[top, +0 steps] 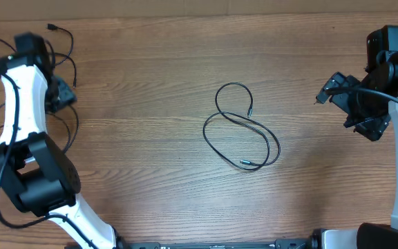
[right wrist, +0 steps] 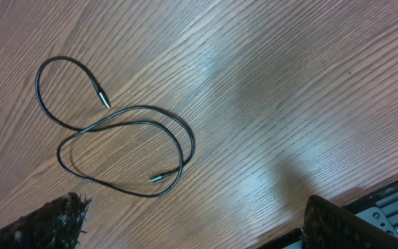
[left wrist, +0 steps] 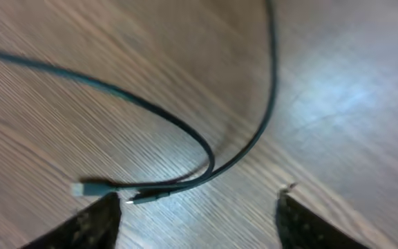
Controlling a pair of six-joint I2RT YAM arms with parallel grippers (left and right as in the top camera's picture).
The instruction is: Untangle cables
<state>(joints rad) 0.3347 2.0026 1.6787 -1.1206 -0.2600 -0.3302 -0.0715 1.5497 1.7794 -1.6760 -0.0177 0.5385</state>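
One thin black cable [top: 242,135] lies alone in loose loops at the table's middle, with small plugs at both ends; it also shows in the right wrist view [right wrist: 119,149]. More thin black cables [top: 64,66] lie tangled at the far left around my left arm. In the left wrist view two of these cords [left wrist: 185,135] cross on the wood, with small plugs just ahead of the left fingertip. My left gripper [left wrist: 195,214] is open and empty, low over them. My right gripper [right wrist: 192,221] is open and empty at the right side [top: 354,107], apart from the middle cable.
The wooden table [top: 157,83] fills the view. The left arm's white links and black base [top: 33,169] stand at the near left. The right arm's base [top: 392,52] stands at the near right.
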